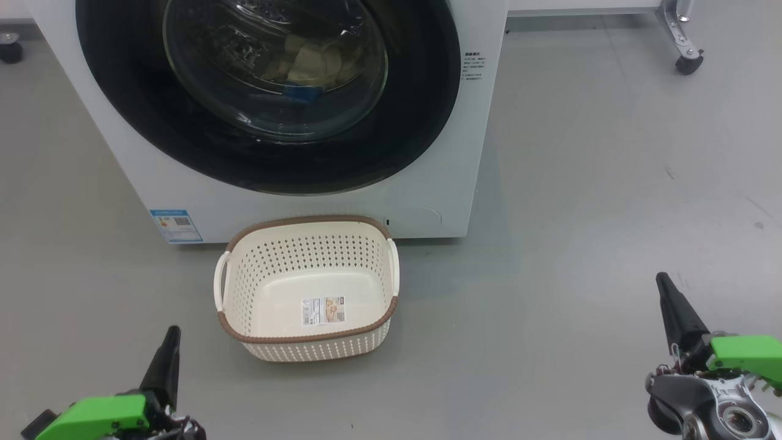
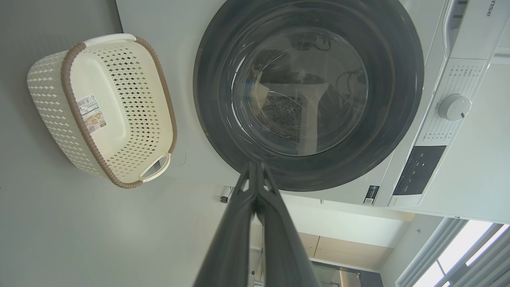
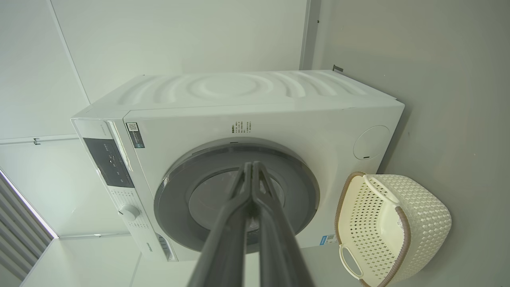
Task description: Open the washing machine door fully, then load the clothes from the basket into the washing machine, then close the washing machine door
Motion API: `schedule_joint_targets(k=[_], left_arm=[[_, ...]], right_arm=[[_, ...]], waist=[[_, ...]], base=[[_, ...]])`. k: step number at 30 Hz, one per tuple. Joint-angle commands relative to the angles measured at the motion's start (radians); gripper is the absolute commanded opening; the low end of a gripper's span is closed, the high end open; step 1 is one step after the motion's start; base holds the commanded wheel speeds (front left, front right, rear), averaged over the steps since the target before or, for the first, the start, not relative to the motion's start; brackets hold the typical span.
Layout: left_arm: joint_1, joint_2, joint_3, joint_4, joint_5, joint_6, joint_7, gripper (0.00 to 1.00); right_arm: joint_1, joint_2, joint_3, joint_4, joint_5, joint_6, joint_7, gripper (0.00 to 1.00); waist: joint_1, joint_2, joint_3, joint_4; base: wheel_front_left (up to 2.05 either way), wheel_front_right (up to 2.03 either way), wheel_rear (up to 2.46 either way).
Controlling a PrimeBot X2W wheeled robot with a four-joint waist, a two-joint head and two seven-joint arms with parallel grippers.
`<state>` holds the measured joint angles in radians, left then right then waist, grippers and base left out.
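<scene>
White front-loading washing machine [image 1: 476,153] with its round door [image 1: 421,122] shut flush against the front. The door has a wide glossy black rim around a bulging clear glass bowl. Through the glass, the clothes [image 1: 311,61], pale yellow cloth with a bright blue piece beneath, lie inside the machine. The cream perforated basket [image 1: 305,351], brown-rimmed with two white side handles, stands upright and empty just before the machine's base.
</scene>
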<state>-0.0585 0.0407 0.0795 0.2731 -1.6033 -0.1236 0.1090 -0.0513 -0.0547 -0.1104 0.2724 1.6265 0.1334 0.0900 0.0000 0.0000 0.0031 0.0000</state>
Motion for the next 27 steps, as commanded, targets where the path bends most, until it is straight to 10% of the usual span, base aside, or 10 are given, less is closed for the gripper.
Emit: schedule_joint_targets(k=[1, 27], left_arm=[[-0.05, 0.009, 0.034, -0.028, -0.005, -0.007, 0.004, 0.0], [-0.05, 0.009, 0.034, -0.028, -0.005, -0.007, 0.004, 0.0]], right_arm=[[-0.055, -0.008, 0.014, -0.029, -0.003, -0.003, 0.009, 0.0], [-0.055, -0.004, 0.009, -0.028, -0.008, -0.003, 0.014, 0.0]], waist=[[0.0, 0.0, 0.0, 0.0], [0.0, 0.0, 0.0, 0.0]], base=[[0.0, 0.0, 0.0], [0.0, 0.0, 0.0]])
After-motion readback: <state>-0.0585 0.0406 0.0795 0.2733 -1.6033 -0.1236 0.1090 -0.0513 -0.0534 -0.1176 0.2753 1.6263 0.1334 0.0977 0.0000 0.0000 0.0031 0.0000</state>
